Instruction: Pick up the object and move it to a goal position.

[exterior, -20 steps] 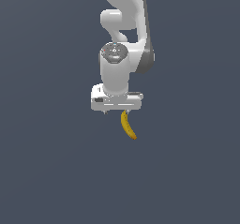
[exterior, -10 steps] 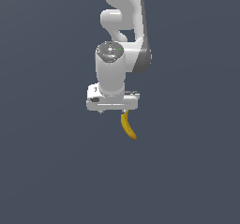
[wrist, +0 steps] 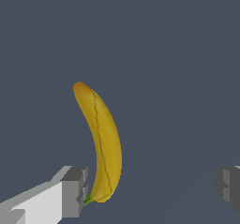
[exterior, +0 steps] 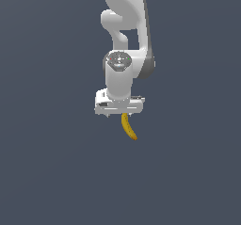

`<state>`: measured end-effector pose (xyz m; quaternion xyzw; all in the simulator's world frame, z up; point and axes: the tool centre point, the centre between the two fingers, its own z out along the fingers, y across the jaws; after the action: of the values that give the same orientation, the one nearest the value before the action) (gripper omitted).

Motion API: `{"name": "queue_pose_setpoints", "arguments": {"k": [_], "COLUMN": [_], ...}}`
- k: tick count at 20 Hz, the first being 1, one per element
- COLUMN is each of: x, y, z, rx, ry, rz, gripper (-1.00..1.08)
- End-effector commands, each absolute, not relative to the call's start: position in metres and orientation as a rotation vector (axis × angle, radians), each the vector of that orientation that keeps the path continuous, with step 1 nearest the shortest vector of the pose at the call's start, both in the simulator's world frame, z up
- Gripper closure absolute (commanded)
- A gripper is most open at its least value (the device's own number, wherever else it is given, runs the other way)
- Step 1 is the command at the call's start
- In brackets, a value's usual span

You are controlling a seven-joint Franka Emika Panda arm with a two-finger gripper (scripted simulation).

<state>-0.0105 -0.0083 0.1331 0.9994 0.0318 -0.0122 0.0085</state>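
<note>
Under claw [wrist: 152,188], curved yellow banana [wrist: 100,143]

The pincer [exterior: 120,112] is sitting right above one end of the banana [exterior: 128,127]. The rest of the banana is sticking out below it, toward the exterior view's right. In the wrist view the banana [wrist: 101,143] is lying just beside one finger [wrist: 74,191], well apart from the other.
</note>
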Motion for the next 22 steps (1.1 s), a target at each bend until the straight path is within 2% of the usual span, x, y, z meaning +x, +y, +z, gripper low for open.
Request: {"name": "queue_pose_setpoints", "arguments": {"k": [1, 10, 22], "x": [-0.014, -0.03, -0.034], "y": [0.003, 0.035, 0.04], "z": [0.119, 0.077, 0.061], "rx": [3.125, 3.135, 3.137], "ry": [0.115, 0.158, 0.166], "rz": [-0.031, -0.005, -0.003], "gripper": [-0.92, -0.92, -0.92]}}
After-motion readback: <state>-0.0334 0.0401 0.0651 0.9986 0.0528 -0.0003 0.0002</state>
